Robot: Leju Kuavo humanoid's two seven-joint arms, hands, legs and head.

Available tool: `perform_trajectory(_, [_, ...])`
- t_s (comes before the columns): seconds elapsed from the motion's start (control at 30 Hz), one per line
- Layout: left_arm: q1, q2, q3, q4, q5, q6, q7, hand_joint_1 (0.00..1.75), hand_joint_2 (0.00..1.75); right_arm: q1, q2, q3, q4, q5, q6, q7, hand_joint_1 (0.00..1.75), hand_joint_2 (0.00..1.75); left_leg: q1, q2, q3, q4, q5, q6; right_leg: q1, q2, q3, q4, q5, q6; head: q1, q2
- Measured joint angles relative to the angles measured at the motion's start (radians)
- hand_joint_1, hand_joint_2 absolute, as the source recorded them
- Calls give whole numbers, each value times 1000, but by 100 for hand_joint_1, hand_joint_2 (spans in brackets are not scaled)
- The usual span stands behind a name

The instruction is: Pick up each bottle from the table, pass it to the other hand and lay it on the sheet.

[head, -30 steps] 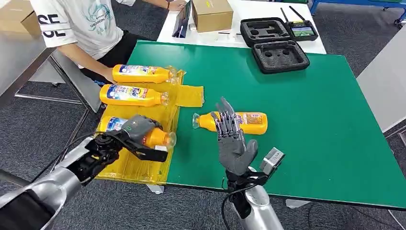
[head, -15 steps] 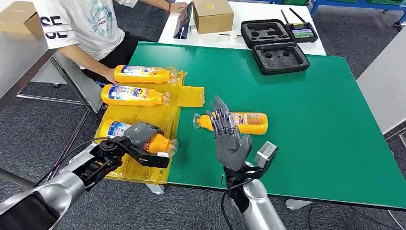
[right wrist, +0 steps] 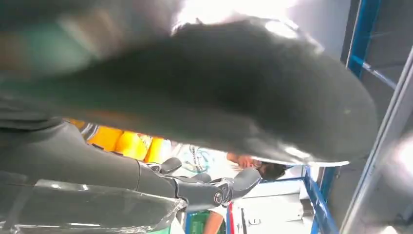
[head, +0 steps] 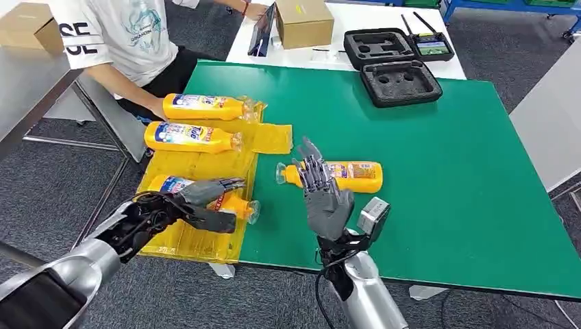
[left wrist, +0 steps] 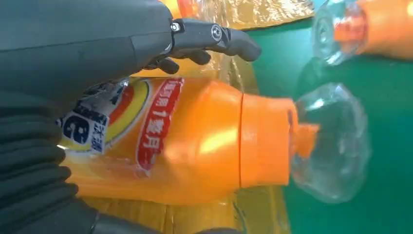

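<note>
Green table (head: 438, 157) with a yellow plastic sheet (head: 205, 164) spread over its left edge. On the sheet, three orange detergent bottles lying on their sides, clear caps toward the table's middle: farthest bottle (head: 202, 106) beside a seated person's forearm (head: 127, 86), middle bottle (head: 188, 136) just below it, nearest bottle (head: 226, 201) at the sheet's near right edge with its clear cap reaching the green surface. Left hand (head: 205, 202) over the nearest bottle, fingers spread apart above and beside the body rather than clamped on it; in the left wrist view, same nearest bottle (left wrist: 195, 139) resting on the sheet (left wrist: 253, 12), dark fingers (left wrist: 214, 36) extended past its label with a gap between them and the plastic. Fourth bottle (head: 342, 175) lying on the bare green table, off the sheet, cap toward the sheet. Right hand (head: 323, 195) raised upright in front of this fourth bottle, fingers straight and apart, holding nothing. At the table's far edge, a black foam-lined case (head: 397, 81); beyond it a cardboard box (head: 303, 20) on a white table.
</note>
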Motion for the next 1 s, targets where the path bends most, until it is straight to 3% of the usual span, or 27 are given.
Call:
perform_trajectory(0.27, [24, 12, 73, 4, 158, -35, -76, 0, 0, -23, 0, 23, 58, -6, -11, 0, 0, 0, 0, 0, 0, 0, 0, 0, 0, 0, 0, 0, 0, 0, 0, 0])
perform_trajectory(0.43, [84, 11, 147, -32, 236, 71, -125, 0, 0, -25, 1, 39, 76, -13, -20, 0, 0, 0, 0, 1, -1, 0, 0, 0, 0, 1, -3, 0, 0, 0, 0, 0])
perform_trajectory(0.7, [115, 5, 195, -61, 240, 92, -125, 0, 0, -25, 1, 48, 91, -14, -21, 0, 0, 0, 0, 1, -1, 0, 0, 0, 0, 0, -3, 0, 0, 0, 0, 0])
perform_trajectory(0.8, [142, -19, 229, -86, 214, 335, -133, 0, 0, -24, 1, 53, 93, -19, -35, 0, 0, 0, 0, 1, -2, 0, 0, 0, 0, 0, -5, 0, 0, 0, 0, 0])
perform_trajectory(0.87, [155, -46, 263, -114, 160, 693, -152, 0, 0, -22, 2, 60, 93, -28, -39, 0, 0, 0, 0, 0, -4, 0, 0, 0, 0, 0, -5, 0, 0, 0, 0, 0])
perform_trajectory(0.93, [170, -75, 307, -145, 141, 945, -179, 0, 0, -16, 5, 69, 92, -34, -39, 0, 0, 0, 0, 0, -4, 0, 0, 0, 0, 0, -5, 0, 0, 0, 0, 0])
perform_trajectory(1.0, [207, -108, 374, -208, 98, 960, -191, 0, 0, -10, 7, 84, 92, -27, -50, 0, 0, 0, -1, 1, -4, 0, 0, 0, -1, 0, -5, 0, 0, 0, 0, 0])
